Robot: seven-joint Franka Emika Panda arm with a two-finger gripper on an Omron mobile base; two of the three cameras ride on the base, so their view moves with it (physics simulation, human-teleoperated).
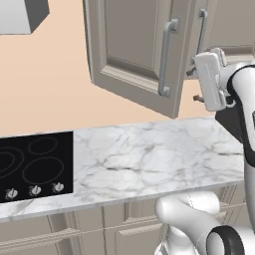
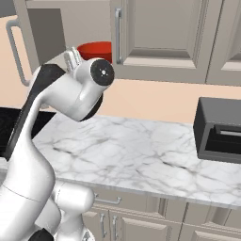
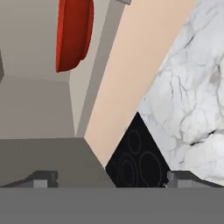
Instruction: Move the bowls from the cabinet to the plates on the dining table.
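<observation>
Red bowl (image 2: 95,50) sitting inside the open cabinet (image 1: 130,45), on its floor, glossy and bright against the grey-beige interior. From the right base camera just its upper half peeks over the arm's white wrist, right beside the edge of the closed neighbouring door with the silver bar handle (image 2: 117,36). In the hand camera, which is rolled well over on its side, the same bowl (image 3: 73,34) appears near the top left, resting against the cabinet's inner surface.

The gripper (image 3: 111,178) is up at cabinet height, short of the bowl and apart from it. Its two dark fingertips (image 3: 43,178) stand far apart at the bottom corners of the hand camera's picture, jaws spread wide, nothing between them. The bowl lies ahead of the left fingertip, further into the cabinet, not lined up with the gap.

Left base camera: the cabinet door (image 1: 142,50) is swung out toward us, and the white hand (image 1: 211,79) sits just past its free edge.

Below, the marble counter (image 1: 149,159) runs under the cabinet, with the black cooktop (image 1: 35,164) set into it at the left and its knobs (image 1: 34,190) along the front. A dark box-shaped appliance (image 2: 219,129) stands on the counter at the right.
</observation>
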